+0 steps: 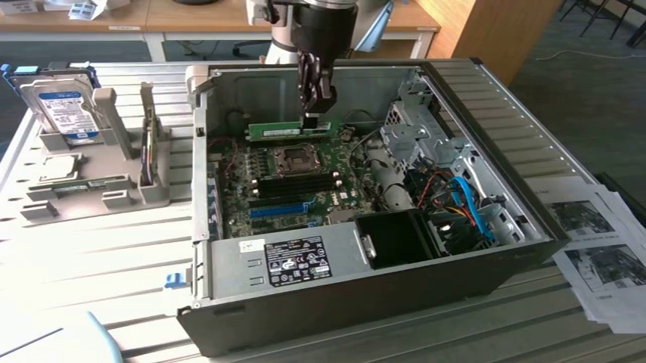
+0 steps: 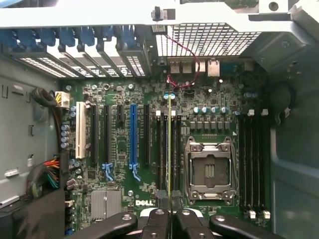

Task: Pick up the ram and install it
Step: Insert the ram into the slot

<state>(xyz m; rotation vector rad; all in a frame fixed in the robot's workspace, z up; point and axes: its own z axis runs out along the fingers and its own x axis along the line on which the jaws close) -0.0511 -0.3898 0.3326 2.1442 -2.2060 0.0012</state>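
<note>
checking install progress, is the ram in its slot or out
Out. The gripper holds the ram on edge above the motherboard, clear of the memory slots beside the empty CPU socket.

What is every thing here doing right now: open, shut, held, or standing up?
gripper, shut on the ram.
ram, held edge-down over the memory slots.
computer case, lying on its side, side panel off.
CPU socket, uncovered.
hard drive, standing in the grey holder.
</note>
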